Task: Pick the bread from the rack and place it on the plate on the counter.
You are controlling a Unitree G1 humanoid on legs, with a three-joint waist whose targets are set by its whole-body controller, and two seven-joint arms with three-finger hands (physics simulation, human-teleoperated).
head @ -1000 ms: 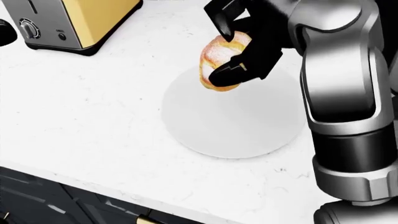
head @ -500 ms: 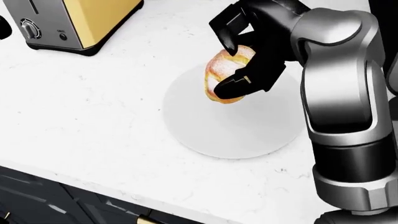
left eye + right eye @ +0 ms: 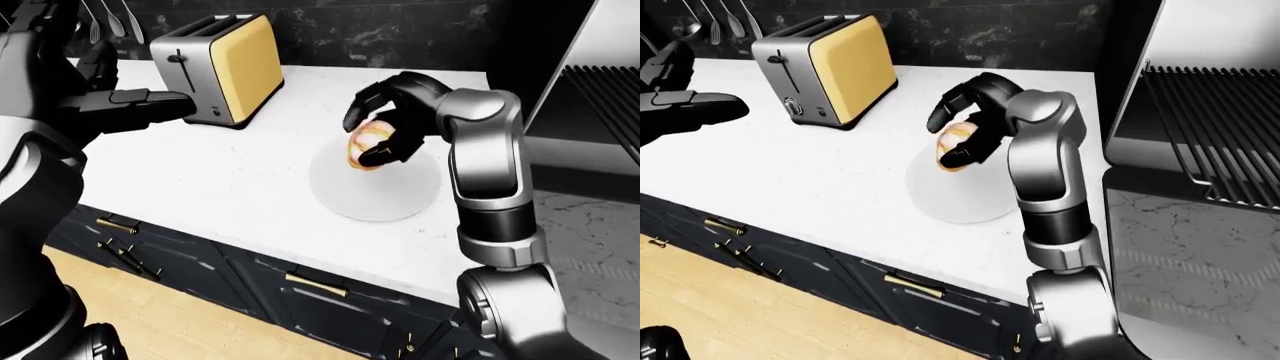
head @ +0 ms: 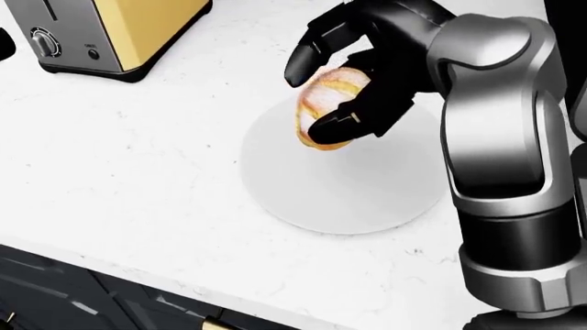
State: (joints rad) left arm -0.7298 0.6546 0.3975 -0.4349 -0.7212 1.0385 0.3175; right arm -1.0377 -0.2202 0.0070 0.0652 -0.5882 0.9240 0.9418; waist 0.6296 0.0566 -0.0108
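a yellow and steel toaster (image 3: 215, 69) stands on the white counter (image 4: 137, 172), utensils (image 3: 715, 21) hang above, dark drawers (image 3: 250, 292) with gold handles sit below.

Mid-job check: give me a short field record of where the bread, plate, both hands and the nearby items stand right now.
bread: bread held in the right hand, above the plate's upper edge in the head view
plate: white plate flat on the counter, nothing lying on it
right hand: fingers opening away from the bread, thumb under it
left hand: left hand at the left-eye view's left, open, holding nothing
toaster: yellow toaster upright on the counter, up and left of the plate
rack: wire rack at the right-eye view's right
step left: release onto the plate
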